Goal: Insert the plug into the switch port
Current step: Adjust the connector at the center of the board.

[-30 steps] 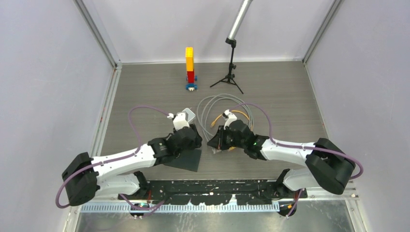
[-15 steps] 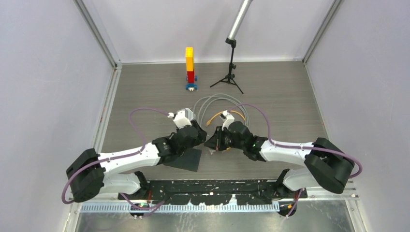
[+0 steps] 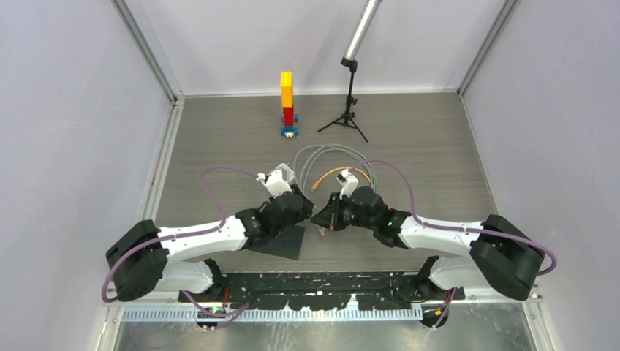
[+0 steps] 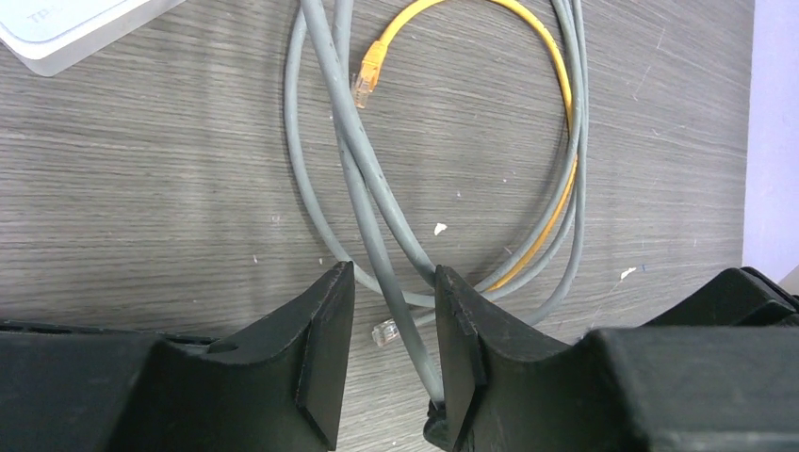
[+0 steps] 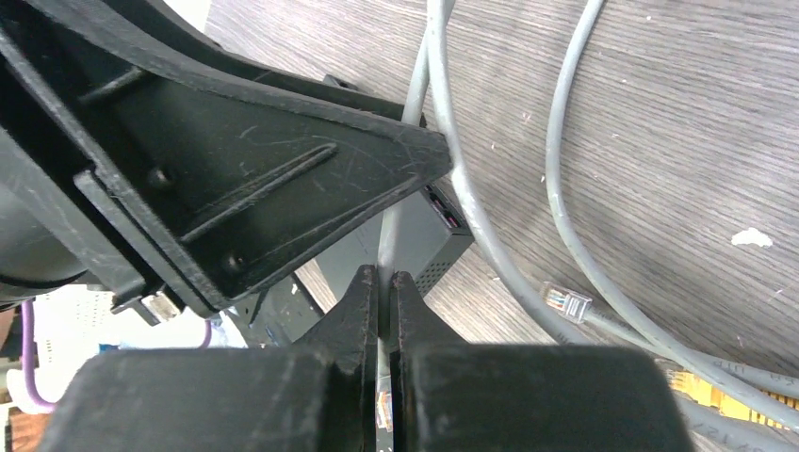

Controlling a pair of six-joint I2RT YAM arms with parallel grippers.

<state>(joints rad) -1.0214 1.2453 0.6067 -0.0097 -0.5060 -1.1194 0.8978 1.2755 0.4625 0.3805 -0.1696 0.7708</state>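
Observation:
My right gripper (image 5: 384, 275) is shut on a grey cable (image 5: 388, 235), and that cable's plug (image 5: 383, 410) shows low down between its fingers. My left gripper (image 4: 391, 273) is open, straddling the same grey cable (image 4: 363, 179), which leans against its right finger (image 4: 462, 348). In the top view the left gripper (image 3: 301, 207) and the right gripper (image 3: 319, 217) nearly meet tip to tip. The white box (image 4: 57, 28) lies just beyond the left gripper, partly hidden by it in the top view (image 3: 284, 174). Its switch port is not visible.
A clear loose plug (image 4: 384, 331) and a yellow cable's plug (image 4: 367, 75) lie on the wood. The cable coil (image 3: 333, 155) spreads behind both grippers. A dark flat box (image 3: 281, 241) sits under the left arm. A brick tower (image 3: 286, 102) and a tripod (image 3: 349, 110) stand at the back.
The left gripper has moved right to meet the right gripper, and its jaws have narrowed around the grey cable. The right gripper has shifted slightly left, still holding the cable.

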